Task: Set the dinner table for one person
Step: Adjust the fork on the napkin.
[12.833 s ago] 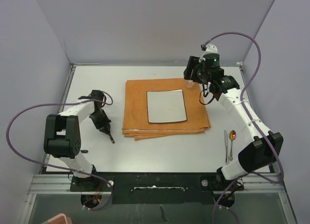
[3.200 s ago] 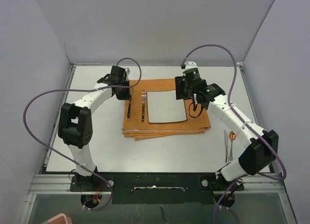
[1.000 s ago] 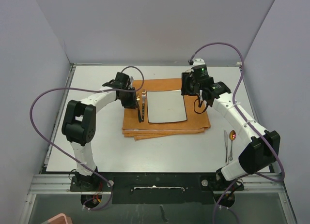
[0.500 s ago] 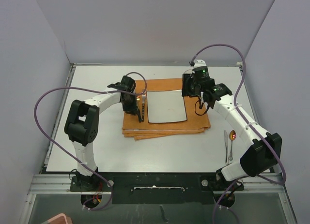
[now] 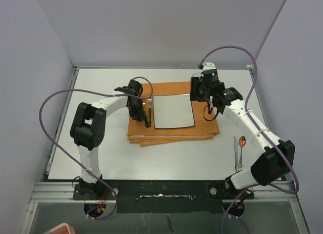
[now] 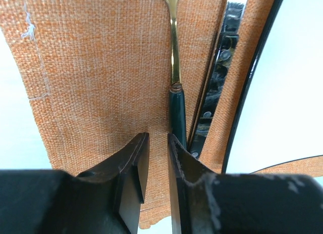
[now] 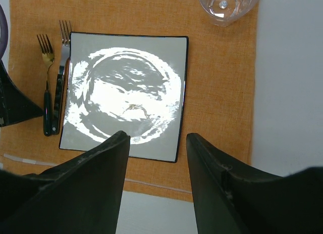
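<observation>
Grey walls enclose the off-white dinner table (image 5: 101, 158), which lies beneath both arms and extends past them on the far side. An orange cloth mat (image 5: 207, 125) lies on the table, directly under both tools. The left gripper (image 6: 157, 138) is low over the left part of the mat; its jaws stand only narrowly apart, with bare cloth showing in the gap and nothing clamped. Just beyond its right fingertip (image 6: 176, 148) lies the dark handle of a gold fork (image 7: 47, 92), tines pointing away from the tool. A silver fork (image 7: 62, 77) lies just beside the gold fork, on the side away from the left gripper and against the edge of a square white plate (image 5: 173, 111) with a thin black rim. The right gripper (image 7: 157, 137) hangs by the far right corner of the plate, jaws spread wide and empty. Ahead of it and to its right, a clear glass (image 7: 227, 4) stands upright at the far corner of the mat. A knife (image 5: 235, 150) and a spoon (image 5: 241, 148) lie side by side on the bare table, well behind the right gripper, beside that arm's base.
</observation>
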{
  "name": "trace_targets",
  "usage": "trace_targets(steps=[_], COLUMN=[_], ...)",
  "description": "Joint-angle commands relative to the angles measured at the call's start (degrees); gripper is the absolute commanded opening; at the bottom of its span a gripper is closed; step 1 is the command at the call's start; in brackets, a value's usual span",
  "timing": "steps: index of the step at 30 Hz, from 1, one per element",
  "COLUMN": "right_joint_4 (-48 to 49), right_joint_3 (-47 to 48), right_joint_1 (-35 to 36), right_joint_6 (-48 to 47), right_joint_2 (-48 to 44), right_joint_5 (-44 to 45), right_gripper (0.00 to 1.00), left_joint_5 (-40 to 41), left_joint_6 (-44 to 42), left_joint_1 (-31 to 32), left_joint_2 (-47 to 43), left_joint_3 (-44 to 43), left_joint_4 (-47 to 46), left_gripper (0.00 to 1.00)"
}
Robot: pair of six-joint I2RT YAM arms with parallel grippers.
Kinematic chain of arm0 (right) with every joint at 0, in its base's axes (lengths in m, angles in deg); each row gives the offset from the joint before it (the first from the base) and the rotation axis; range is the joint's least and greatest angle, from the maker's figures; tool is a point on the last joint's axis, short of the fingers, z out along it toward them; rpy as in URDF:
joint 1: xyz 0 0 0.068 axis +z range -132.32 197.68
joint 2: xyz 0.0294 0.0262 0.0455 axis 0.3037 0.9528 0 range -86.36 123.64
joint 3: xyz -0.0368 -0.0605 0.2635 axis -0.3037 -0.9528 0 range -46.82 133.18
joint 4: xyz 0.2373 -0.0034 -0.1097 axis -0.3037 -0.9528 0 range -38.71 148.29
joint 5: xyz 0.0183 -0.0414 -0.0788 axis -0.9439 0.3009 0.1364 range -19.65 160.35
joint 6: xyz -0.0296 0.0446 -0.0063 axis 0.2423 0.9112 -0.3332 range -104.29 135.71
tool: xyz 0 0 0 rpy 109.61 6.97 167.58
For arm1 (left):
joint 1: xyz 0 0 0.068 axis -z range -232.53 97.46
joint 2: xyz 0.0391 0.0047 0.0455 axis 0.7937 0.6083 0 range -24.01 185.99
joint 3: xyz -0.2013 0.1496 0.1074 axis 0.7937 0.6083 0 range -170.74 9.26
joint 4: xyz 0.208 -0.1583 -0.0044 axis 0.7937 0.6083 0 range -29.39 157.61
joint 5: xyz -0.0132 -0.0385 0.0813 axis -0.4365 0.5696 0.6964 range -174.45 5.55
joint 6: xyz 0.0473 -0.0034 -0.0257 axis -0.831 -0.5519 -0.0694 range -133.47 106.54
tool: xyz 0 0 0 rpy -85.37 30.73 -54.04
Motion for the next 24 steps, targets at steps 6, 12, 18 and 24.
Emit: trace_targets(steps=[6, 12, 18, 24], right_joint_4=[1.89, 2.16, 2.25, 2.16], right_joint_3=[0.69, 0.85, 0.98, 1.04], right_joint_1=[-0.19, -0.17, -0.08, -0.08], right_joint_6=[0.65, 1.02, 1.02, 0.89], right_joint_2=[-1.3, -0.72, -0.41, -0.67], right_joint_5=[0.59, 0.5, 0.32, 0.58], right_gripper=[0.5, 0.5, 0.5, 0.49], left_joint_5=[0.89, -0.5, -2.43, -2.02], left_joint_6=[2.06, 4.33, 6.79, 7.19], left_joint_1=[0.27, 0.27, 0.27, 0.27], left_joint_2=[-2.24, -1.75, 1.58, 4.68], left_joint_3=[-5.45, -2.74, -0.36, -0.35], left_joint_4=[2.8, -1.0, -4.24, -4.57], left_gripper=[0.25, 0.27, 0.27, 0.26])
